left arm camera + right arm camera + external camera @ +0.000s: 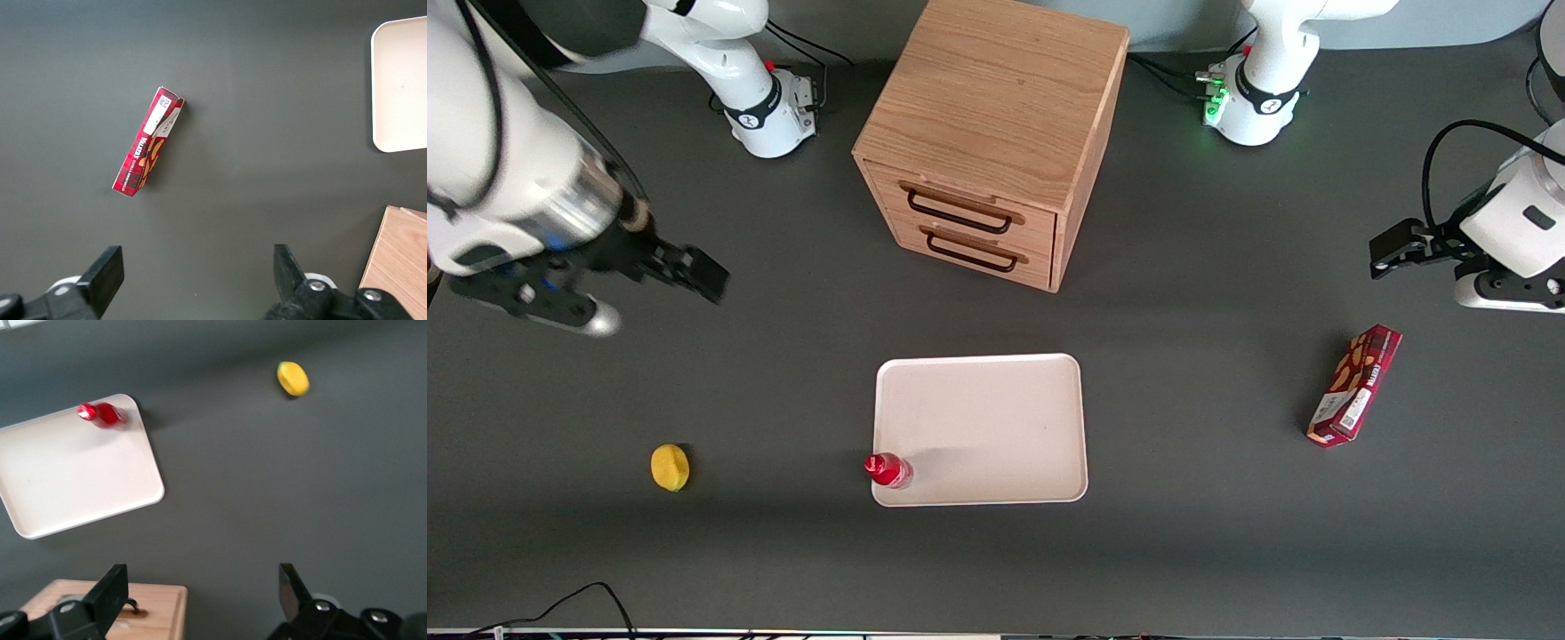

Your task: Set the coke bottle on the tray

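dark grey matte table spreads under everything, with wide bare stretches between the things on it. at the working arm's end, the right arm's gripper hangs above the table well apart from every object, its black jaws standing open with nothing between them. nearer the front camera lies a small yellow lemon, rounded and dull-skinned, alone with open table all around it. the coke bottle stands on the tray at the corner nearest the front camera on the working arm's side, close against the low rim; it is glossy red with a red cap, and no lettering can be read. the tray is flat, cream-white, rectangular with rounded corners, otherwise bare. farther from the front camera than the tray sits a light wooden drawer cabinet with two drawers and dark loop handles. toward the parked arm's end lies a dark red snack box, long and narrow, with a white label whose print is too small to read.
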